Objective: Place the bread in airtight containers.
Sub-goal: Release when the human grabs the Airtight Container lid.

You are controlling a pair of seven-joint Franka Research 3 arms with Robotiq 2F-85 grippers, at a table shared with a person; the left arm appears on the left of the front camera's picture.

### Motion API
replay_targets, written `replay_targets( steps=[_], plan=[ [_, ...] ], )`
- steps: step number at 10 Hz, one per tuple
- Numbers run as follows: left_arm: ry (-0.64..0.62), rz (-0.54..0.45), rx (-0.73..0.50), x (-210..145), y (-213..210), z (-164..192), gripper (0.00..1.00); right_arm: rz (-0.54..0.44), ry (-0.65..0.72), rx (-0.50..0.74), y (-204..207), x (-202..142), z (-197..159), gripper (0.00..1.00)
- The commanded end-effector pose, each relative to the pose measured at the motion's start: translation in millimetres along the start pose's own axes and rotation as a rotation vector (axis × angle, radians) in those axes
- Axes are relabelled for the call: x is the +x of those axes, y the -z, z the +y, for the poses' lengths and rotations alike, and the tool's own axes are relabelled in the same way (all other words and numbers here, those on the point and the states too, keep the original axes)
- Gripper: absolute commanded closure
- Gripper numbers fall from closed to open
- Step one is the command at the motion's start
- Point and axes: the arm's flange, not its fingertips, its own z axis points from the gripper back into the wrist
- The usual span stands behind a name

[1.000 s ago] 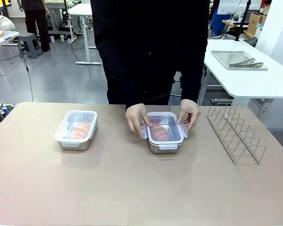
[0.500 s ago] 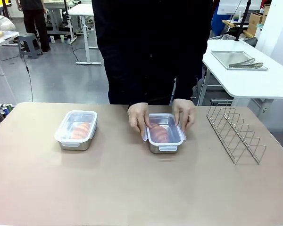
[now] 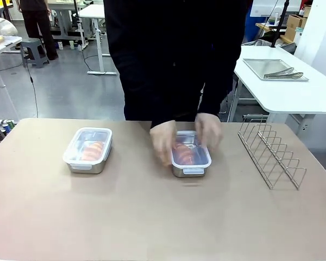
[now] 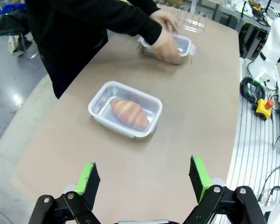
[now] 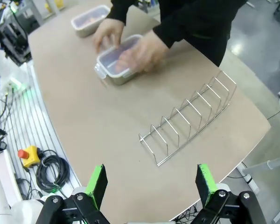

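Note:
Two steel airtight containers with clear lids stand on the table. The left container (image 3: pixel 87 149) (image 4: pixel 125 109) holds a golden croissant (image 3: pixel 92 150) (image 4: pixel 129 114) under its lid. A person's two hands (image 3: pixel 163 141) press on the lid of the middle container (image 3: pixel 190 156) (image 4: pixel 179 45) (image 5: pixel 115 64), where a second croissant (image 3: pixel 183 153) shows through. My left gripper (image 4: pixel 144 183) hangs open well short of the left container. High above the table's right end, beyond the wire rack, my right gripper (image 5: pixel 150 183) is open too. Both hold nothing.
A wire rack (image 3: pixel 270 154) (image 5: pixel 189 116) stands at the table's right end. Behind it a white side table carries a flat steel tray with tongs (image 3: pixel 274 69). Cables and a red stop button (image 5: pixel 29 156) lie beyond the table's edge.
The person's hands have slid inward from the container's sides onto its lid, and the lid's side flaps have folded down. Neither gripper has changed.

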Motion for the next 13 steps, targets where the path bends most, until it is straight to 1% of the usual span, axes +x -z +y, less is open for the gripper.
replay_targets(
  steps=[1,13],
  plan=[
    [0.015,-0.031,-0.002,1.0,1.3,-0.9,0.00,0.000,-0.017,0.005,-2.1,-0.1,0.1,0.00],
    [0.015,-0.031,-0.002,1.0,1.3,-0.9,0.00,0.000,-0.017,0.005,-2.1,-0.1,0.1,0.00]
  ],
)
